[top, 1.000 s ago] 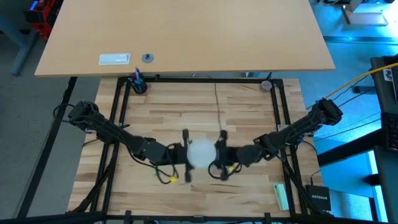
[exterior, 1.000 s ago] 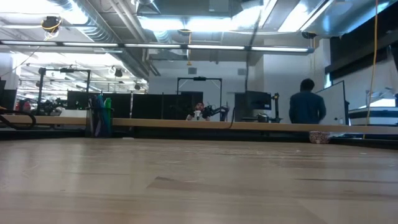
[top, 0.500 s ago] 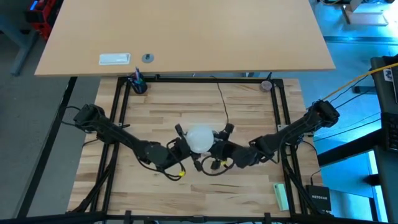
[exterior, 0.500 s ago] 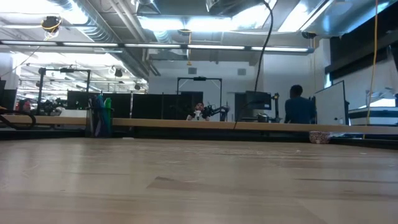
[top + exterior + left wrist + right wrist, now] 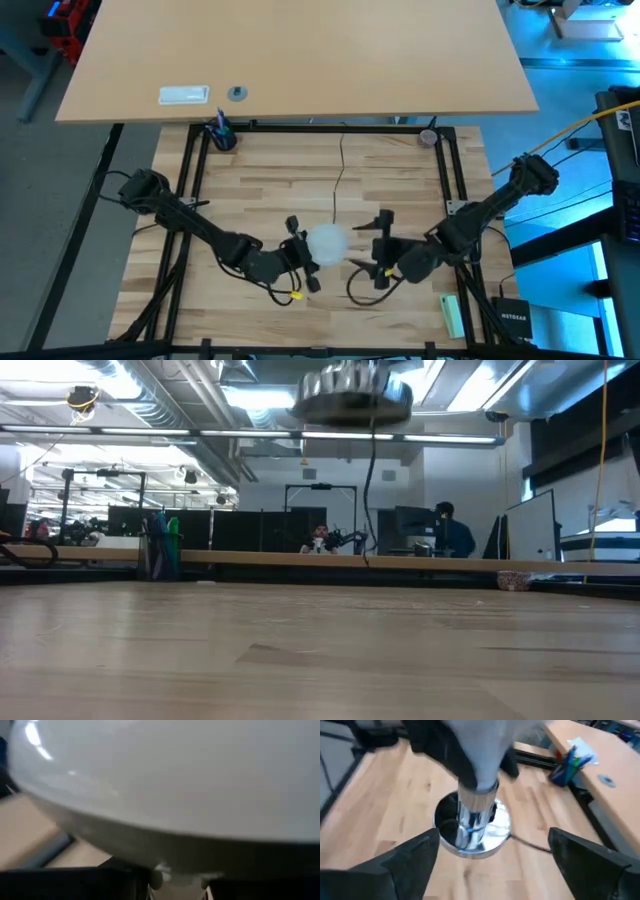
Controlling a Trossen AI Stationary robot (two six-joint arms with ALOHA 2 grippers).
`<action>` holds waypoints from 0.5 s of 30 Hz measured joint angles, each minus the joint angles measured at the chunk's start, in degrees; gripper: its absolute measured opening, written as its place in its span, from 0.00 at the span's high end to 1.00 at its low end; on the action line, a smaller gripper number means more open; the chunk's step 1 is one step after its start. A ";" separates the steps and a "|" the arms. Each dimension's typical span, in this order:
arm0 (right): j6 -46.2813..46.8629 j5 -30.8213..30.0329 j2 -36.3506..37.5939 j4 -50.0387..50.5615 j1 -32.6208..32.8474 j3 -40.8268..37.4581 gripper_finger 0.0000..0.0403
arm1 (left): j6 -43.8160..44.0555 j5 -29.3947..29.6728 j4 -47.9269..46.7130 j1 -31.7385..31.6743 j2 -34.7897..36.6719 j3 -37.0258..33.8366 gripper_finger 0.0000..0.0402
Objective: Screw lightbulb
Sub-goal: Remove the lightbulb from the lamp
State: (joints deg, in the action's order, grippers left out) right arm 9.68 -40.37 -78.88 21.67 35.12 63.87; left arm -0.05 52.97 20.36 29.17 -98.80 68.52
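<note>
The frosted white lightbulb (image 5: 326,242) hangs high over the table's middle, dome up, with my left gripper (image 5: 303,253) shut on it. Its silvery screw base (image 5: 476,802) sticks down into the round silver socket (image 5: 472,827), which hangs from it well above the table (image 5: 350,395). The thin black cord (image 5: 371,490) trails from the socket to the far edge (image 5: 338,170). My right gripper (image 5: 380,248) stands open just right of the bulb. Its fingers (image 5: 415,857) are spread wide, short of the socket, touching nothing. My left gripper pinches the lightbulb's white body between its two fingers (image 5: 435,747), at the taper just above the screw base (image 5: 472,767). The fingers come about level from the table's left. The bulb stands upright, dome up and lifted clear, carrying the socket on its base.
A cup of pens (image 5: 221,135) stands at the far left corner and a small round thing (image 5: 428,137) at the far right. A green object (image 5: 452,315) lies near right. A black frame (image 5: 190,200) borders the table. A person (image 5: 450,535) sits in the room beyond.
My right gripper has opened, let go of the socket and drawn back toward the table's right edge. My left gripper has come down with the bulb, drifting first toward the far edge and then back. The socket has sunk into the low view, hanging from the bulb.
</note>
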 joint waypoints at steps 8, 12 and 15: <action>0.82 0.47 -1.80 -19.05 0.06 -12.85 0.20 | 17.84 -3.73 -7.96 -0.19 -1.73 -4.89 0.65; 0.27 0.53 -1.98 -29.38 -0.33 -18.86 0.23 | 21.44 -5.56 -8.71 -0.07 -1.82 -7.22 0.63; -0.30 1.24 -1.96 -32.44 -1.55 -20.17 0.23 | 23.51 -6.53 -9.72 -0.35 -1.83 -8.85 0.61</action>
State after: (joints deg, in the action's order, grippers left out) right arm 9.38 -39.13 -80.84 -10.77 33.57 43.71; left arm 23.46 46.45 10.64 28.82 -100.63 59.68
